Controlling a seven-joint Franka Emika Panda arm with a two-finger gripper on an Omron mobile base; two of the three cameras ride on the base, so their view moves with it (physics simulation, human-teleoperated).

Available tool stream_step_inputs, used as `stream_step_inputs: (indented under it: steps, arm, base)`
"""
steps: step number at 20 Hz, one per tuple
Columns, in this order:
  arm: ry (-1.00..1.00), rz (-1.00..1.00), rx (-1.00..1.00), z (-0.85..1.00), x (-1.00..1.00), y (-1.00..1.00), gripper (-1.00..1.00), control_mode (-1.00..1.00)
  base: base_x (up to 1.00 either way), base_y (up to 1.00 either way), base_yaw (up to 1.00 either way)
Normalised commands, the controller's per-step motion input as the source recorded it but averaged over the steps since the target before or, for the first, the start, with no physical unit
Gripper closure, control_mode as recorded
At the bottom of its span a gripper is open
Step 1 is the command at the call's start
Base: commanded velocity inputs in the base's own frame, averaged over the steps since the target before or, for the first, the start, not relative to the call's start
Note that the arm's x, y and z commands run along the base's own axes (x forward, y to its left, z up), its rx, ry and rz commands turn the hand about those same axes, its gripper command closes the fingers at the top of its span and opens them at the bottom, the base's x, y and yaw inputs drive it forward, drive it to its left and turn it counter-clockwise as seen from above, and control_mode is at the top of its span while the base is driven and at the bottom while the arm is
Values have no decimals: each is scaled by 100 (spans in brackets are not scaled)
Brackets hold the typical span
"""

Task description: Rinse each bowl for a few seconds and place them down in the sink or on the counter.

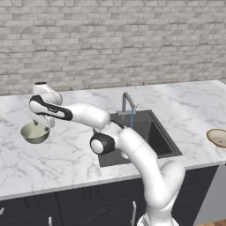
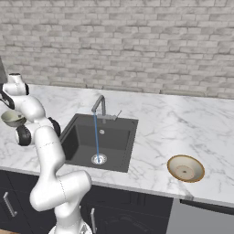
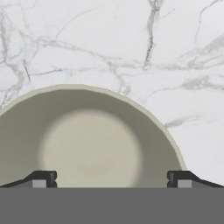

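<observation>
Gripper (image 3: 112, 179) spread wide above cream bowl (image 3: 87, 140).
Hovered jaws fully apart, gripping nothing; contact with the rim impossible to tell. Sat on counter (image 1: 66, 154) left of sink (image 1: 152, 132), faucet (image 1: 128, 103) running; tan bowl (image 2: 185, 168) well right of sink.

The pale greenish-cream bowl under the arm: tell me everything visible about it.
The greenish-cream bowl is small, round and deep, with a glossy, ceramic-looking inside that appears empty. It sits upright on the white marble counter, left of the sink. The gripper hangs directly above it, jaws wide apart, fingertips over its inside; whether they touch it can't be told.
</observation>
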Motion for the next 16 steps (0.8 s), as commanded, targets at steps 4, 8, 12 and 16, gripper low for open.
stream_step_inputs:
  steps: [4, 8, 12, 16]
  arm:
    - [2, -1, -3, -2, 6, 4, -100, -100]
    - [1, -1, -2, -1, 4, 1, -100, -100]
    - [2, -1, -1, -2, 4, 0, -100, -100]
    - [2, -1, -1, -6, 2, 0, -100, -100]
  base:
    - [0, 0, 0]
    - [0, 0, 0]
    - [0, 0, 0]
    - [0, 0, 0]
